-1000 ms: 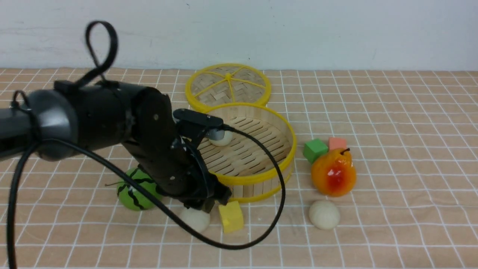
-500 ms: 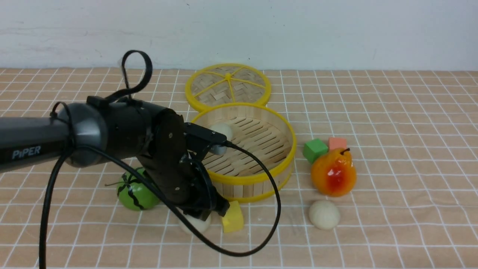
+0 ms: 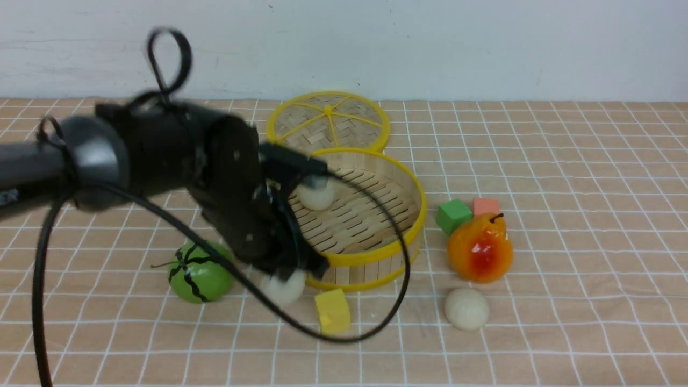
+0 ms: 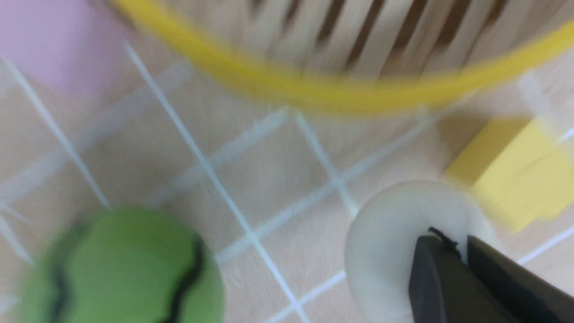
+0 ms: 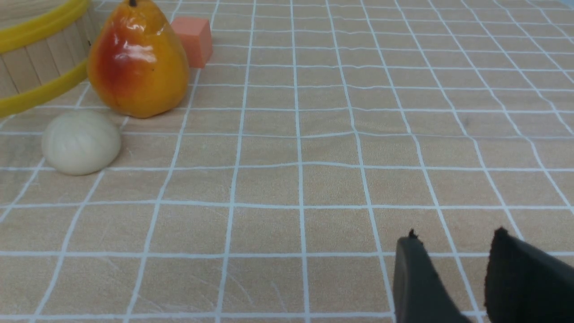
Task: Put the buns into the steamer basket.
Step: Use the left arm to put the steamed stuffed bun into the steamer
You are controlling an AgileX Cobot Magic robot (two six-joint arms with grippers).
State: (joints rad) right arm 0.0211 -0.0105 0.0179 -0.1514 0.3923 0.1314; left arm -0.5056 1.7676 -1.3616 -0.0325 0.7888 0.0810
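My left gripper (image 3: 288, 273) is shut on a cream-white bun (image 3: 282, 288), held a little above the cloth just in front of the steamer basket (image 3: 415, 216). In the left wrist view the two dark fingers (image 4: 430, 269) pinch the bun (image 4: 385, 242) below the basket's yellow rim (image 4: 314, 96). A second bun (image 3: 317, 195) lies inside the basket. The third bun (image 3: 466, 308) rests on the cloth to the basket's right, and it shows as the bun (image 5: 81, 142) in the right wrist view. My right gripper (image 5: 455, 235) is open over bare cloth and out of the front view.
A green striped toy melon (image 3: 199, 277) and a yellow cube (image 3: 332, 310) flank the held bun. A toy pear (image 3: 480, 247), a green cube (image 3: 453, 215) and a pink cube (image 3: 486, 206) sit right of the basket. The woven lid (image 3: 328, 121) lies behind it.
My left gripper dropped onto the bun near the yellow cube, closed on it and lifted it off the cloth toward the basket. The right gripper has not moved.
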